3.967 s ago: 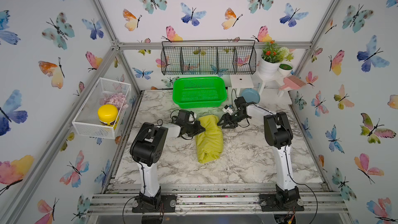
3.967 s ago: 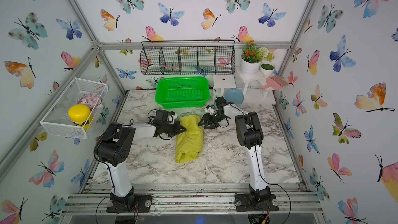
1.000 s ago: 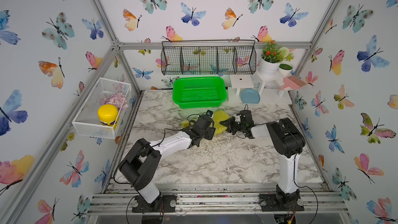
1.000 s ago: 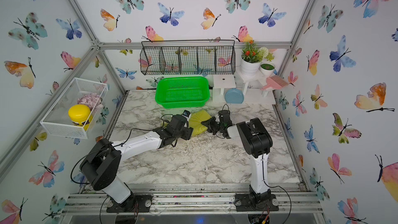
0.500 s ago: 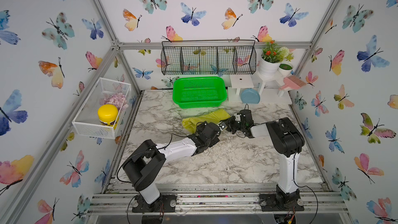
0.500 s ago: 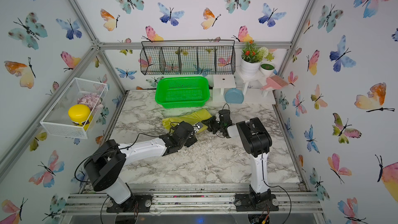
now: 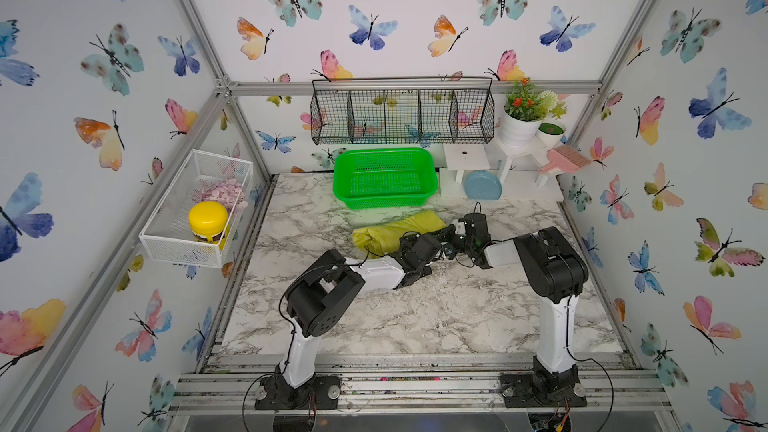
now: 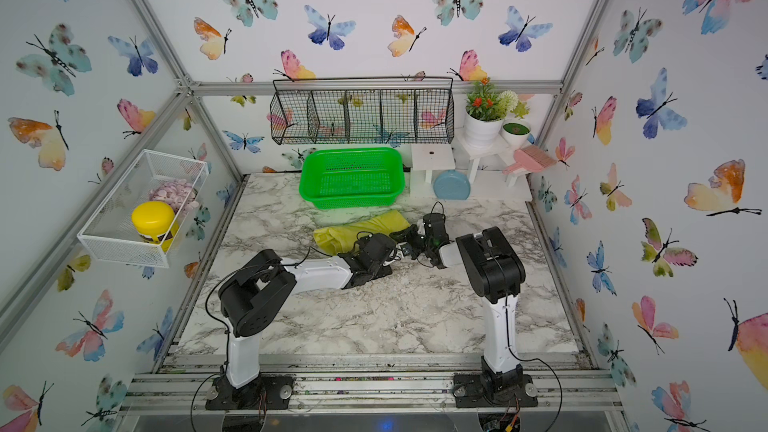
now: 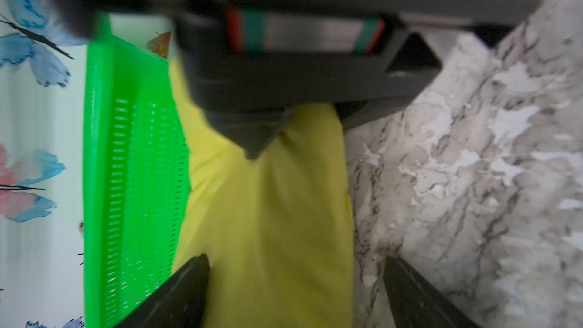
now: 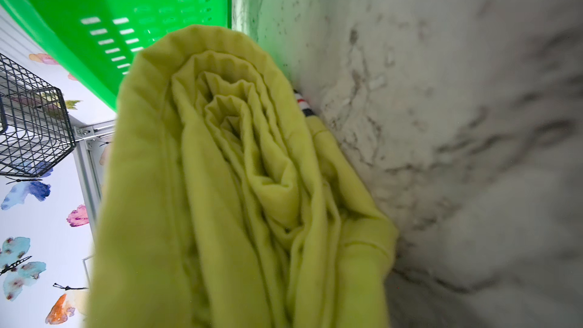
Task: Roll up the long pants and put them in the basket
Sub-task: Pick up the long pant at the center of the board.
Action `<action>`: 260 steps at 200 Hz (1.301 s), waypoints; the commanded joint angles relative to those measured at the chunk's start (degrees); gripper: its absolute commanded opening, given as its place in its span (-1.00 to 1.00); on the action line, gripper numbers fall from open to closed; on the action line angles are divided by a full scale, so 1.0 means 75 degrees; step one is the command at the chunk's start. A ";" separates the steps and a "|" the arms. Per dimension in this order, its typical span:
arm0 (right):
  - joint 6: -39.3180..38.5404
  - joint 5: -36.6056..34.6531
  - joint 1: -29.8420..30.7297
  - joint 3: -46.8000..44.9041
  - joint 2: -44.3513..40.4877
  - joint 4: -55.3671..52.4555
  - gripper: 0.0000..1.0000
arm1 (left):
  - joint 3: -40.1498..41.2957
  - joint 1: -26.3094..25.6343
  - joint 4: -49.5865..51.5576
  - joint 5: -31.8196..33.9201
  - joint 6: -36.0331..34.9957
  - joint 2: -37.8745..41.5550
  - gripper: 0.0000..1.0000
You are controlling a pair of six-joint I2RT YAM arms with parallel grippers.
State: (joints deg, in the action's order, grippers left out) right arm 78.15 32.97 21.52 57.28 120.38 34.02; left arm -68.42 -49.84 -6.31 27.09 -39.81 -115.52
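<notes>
The long pants (image 7: 388, 231) (image 8: 353, 229) lie as a yellow-green roll across the marble table, just in front of the green basket. My left gripper (image 9: 295, 258) (image 7: 434, 245) is open, its fingers (image 9: 189, 285) on either side of the roll (image 9: 277, 216) near its right end, not pinching it. My right gripper (image 9: 262, 140) (image 7: 453, 238) is shut on that same end, and the fabric puckers at its tip. In the right wrist view the spiralled layers (image 10: 220, 184) fill the picture and hide the fingers. A bit of striped waistband (image 10: 303, 105) peeks out.
The green basket (image 7: 384, 201) (image 8: 351, 201) (image 9: 132, 184) (image 10: 126, 11) stands right behind the roll. A white stool (image 7: 465, 157), blue disc (image 7: 482, 185) and plant pots (image 7: 517, 130) sit at the back right. A wire basket (image 7: 401, 116) hangs on the back wall.
My left gripper opened and let go of the pants, and its arm moved a little to the right. The roll now lies uncovered before the basket. The right gripper barely moved.
</notes>
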 commanded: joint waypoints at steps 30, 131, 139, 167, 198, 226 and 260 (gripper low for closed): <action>-0.0143 -0.0225 -0.0252 -0.1117 -0.0429 -0.2196 -0.95 | -0.0507 0.0424 0.0181 -0.0162 0.0151 -0.1136 0.69; -0.0828 -0.0082 -0.0926 -0.1596 -0.1599 -0.2991 0.24 | -0.0459 0.0626 0.0008 0.0039 0.0398 -0.0681 -1.00; -0.0886 -0.0095 -0.0976 -0.1547 -0.1644 -0.3020 0.39 | -0.0397 0.0593 -0.0025 0.0106 0.0392 -0.0583 -1.00; -0.1282 -0.0306 -0.1229 -0.1181 -0.1784 -0.3388 0.59 | -0.0090 0.0422 -0.0154 0.0241 0.0354 -0.0019 -1.00; -0.1459 -0.0558 -0.1654 -0.0870 -0.1918 -0.3641 0.62 | 0.0207 0.0143 -0.0133 0.0433 0.0293 0.0661 -1.00; -0.1515 -0.0786 -0.2251 -0.0922 -0.2199 -0.3771 0.62 | 0.0184 -0.0191 0.0087 0.0749 0.0041 0.1294 -1.00; -0.1883 -0.0588 -0.2767 -0.0874 -0.2402 -0.4074 0.62 | -0.0475 -0.0463 0.0553 0.1082 -0.0751 0.1976 -1.00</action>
State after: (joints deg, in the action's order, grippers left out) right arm 66.94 29.76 2.22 51.09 103.57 8.80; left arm -66.89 -51.35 -2.52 30.00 -40.18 -107.53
